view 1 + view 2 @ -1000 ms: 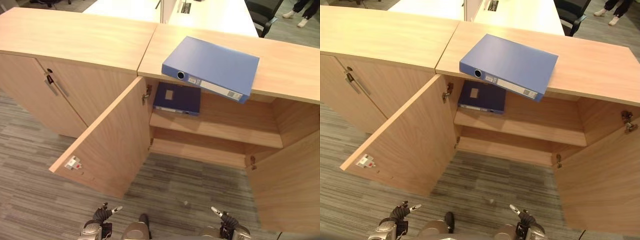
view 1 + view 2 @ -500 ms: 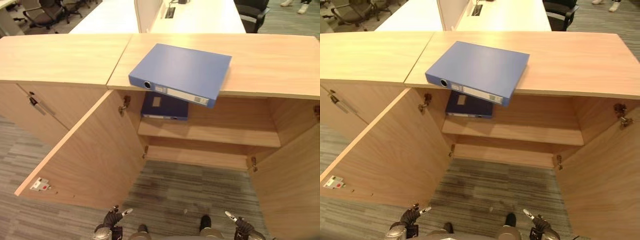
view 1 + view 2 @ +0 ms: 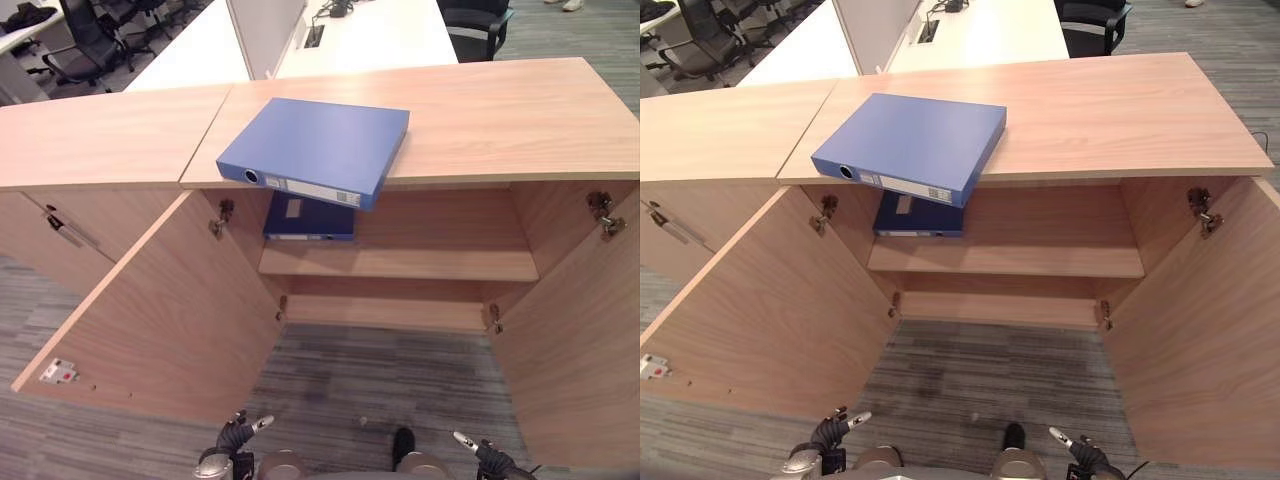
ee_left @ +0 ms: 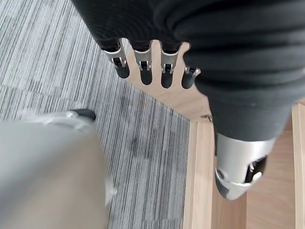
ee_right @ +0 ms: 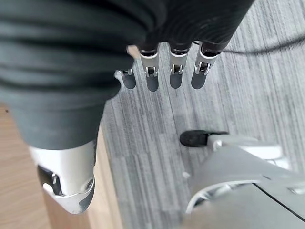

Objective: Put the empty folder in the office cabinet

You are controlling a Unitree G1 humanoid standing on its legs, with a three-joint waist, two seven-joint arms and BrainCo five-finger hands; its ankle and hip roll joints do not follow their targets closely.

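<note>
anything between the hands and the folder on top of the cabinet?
Nothing is in the way. In the left eye view, bare carpet and the open cabinet front separate the left hand and right hand from the folder.

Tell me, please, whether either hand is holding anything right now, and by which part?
Nothing is held. The left hand and right hand hang open above the floor; the blue folder lies untouched on the cabinet top.

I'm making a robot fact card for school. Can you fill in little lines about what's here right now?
Folder on top: blue folder lying flat, one corner over the cabinet's front edge
Folder inside: second blue folder on the upper shelf
Cabinet: both doors open
Left robot hand: open, holding nothing
Right robot hand: open, holding nothing
</note>
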